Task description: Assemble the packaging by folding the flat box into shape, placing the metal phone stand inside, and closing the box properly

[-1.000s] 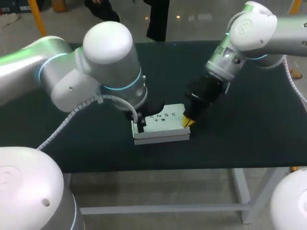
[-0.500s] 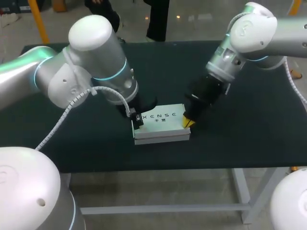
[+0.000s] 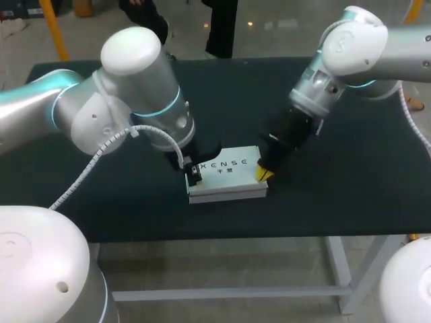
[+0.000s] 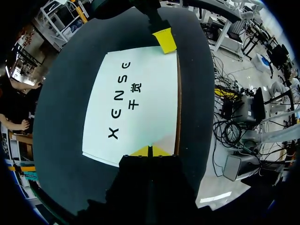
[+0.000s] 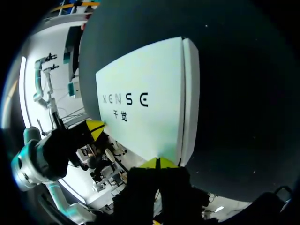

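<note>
One closed white box [image 3: 229, 176] flat on dark surface [image 3: 337, 195]; left claw [image 4: 150, 151], tips together, on its 9 o'clock end; right claw [image 5: 158, 162], tips together, at 3 o'clock end.

A dark matte table [image 3: 350, 195] stands on a pale metal frame [image 3: 340, 269]

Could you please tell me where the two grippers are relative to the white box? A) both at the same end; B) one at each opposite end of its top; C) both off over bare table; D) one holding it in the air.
B: the left gripper has its tips at one end of the box top, the right gripper at the other.
</note>
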You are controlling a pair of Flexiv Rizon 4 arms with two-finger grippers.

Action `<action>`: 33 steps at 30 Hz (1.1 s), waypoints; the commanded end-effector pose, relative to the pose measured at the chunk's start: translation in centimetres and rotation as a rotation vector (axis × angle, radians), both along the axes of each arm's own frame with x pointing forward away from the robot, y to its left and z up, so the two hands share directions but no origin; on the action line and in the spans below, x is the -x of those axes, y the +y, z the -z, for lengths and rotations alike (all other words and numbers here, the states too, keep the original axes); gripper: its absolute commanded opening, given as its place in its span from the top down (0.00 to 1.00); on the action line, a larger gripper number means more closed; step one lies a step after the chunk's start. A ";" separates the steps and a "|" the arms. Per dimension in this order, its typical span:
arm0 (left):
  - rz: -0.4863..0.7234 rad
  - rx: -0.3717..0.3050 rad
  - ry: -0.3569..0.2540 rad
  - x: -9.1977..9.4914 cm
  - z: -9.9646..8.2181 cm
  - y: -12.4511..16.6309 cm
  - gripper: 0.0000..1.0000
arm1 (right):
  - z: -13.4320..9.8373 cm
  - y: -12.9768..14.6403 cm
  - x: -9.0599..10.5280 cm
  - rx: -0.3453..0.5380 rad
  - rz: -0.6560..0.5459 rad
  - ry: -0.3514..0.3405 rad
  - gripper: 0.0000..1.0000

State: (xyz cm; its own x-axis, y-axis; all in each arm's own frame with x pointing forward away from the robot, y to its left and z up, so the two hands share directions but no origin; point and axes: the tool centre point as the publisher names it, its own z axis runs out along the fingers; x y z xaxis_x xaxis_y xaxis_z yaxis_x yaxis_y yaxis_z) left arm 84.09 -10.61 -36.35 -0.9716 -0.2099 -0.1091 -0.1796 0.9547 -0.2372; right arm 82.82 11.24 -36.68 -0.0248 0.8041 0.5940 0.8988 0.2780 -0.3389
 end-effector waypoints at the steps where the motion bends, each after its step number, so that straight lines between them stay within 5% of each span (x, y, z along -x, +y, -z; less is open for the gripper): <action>1: 0.000 -0.003 0.001 0.0 0.6 -0.2 1.00 | 1.2 -0.1 -0.3 -0.006 -0.003 0.022 1.00; 12: 0.007 -0.001 0.010 0.3 1.4 -0.4 1.00 | 2.1 -0.2 -0.4 -0.011 0.001 0.047 1.00; 23: 0.026 -0.004 -0.075 1.0 -1.5 -0.8 1.00 | -0.8 0.0 0.1 -0.027 -0.004 -0.041 1.00; 33: 0.037 0.007 -0.020 0.0 1.0 -0.7 1.00 | 1.7 -0.2 -0.4 -0.040 0.005 0.007 1.00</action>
State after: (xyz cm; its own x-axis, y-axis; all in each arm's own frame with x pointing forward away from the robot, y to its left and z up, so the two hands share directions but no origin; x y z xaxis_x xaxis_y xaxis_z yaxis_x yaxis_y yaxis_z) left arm 83.24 -11.04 -36.29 -0.9740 -0.1770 -0.1416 -0.1392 0.9601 -0.2426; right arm 82.63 11.07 -37.28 -0.0232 0.7903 0.6123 0.9067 0.2745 -0.3201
